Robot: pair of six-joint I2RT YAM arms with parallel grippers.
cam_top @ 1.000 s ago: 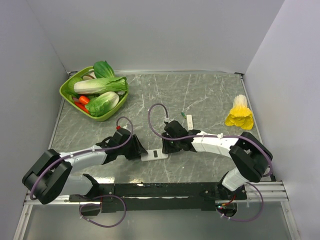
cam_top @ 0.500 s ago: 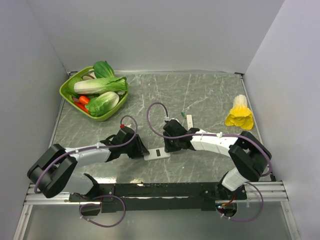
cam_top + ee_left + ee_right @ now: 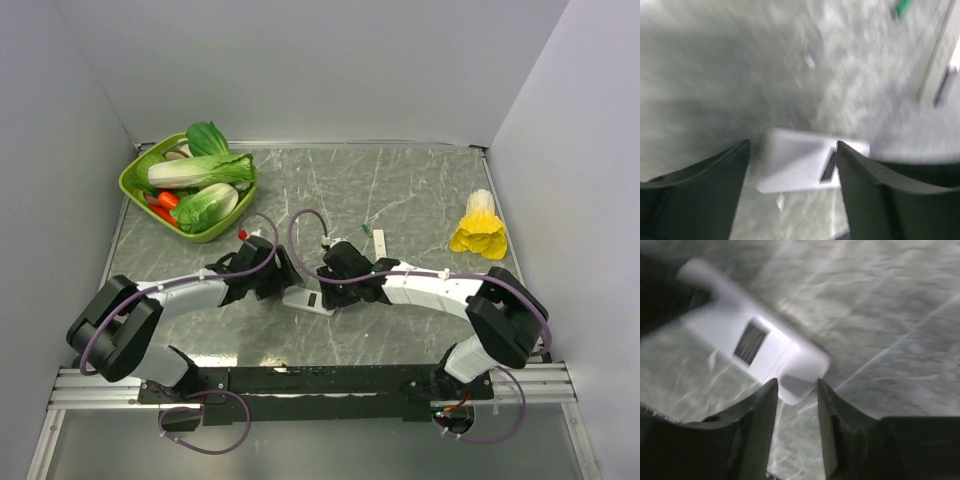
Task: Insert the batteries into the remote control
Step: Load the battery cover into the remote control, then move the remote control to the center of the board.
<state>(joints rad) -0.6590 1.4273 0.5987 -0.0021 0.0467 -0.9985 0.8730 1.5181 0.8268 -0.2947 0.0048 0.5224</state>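
Left arm [image 3: 190, 293] advanced; remote control [image 3: 307, 298] between both jaws, perhaps gripped.

Grey marbled counter [image 3: 430, 190], plain walls on three sides. Far left corner: lime-green basket [image 3: 133, 178] holding a pale-stemmed cabbage [image 3: 195, 172], a second leafy head [image 3: 210, 206] and small orange-red pieces [image 3: 166, 199]. Near the right edge, a yellow-and-cream leafy item [image 3: 480, 226], lying alone. Mid-counter, a narrow white-and-black bar [image 3: 380, 241], with a tiny green piece [image 3: 367, 230] just beside it.
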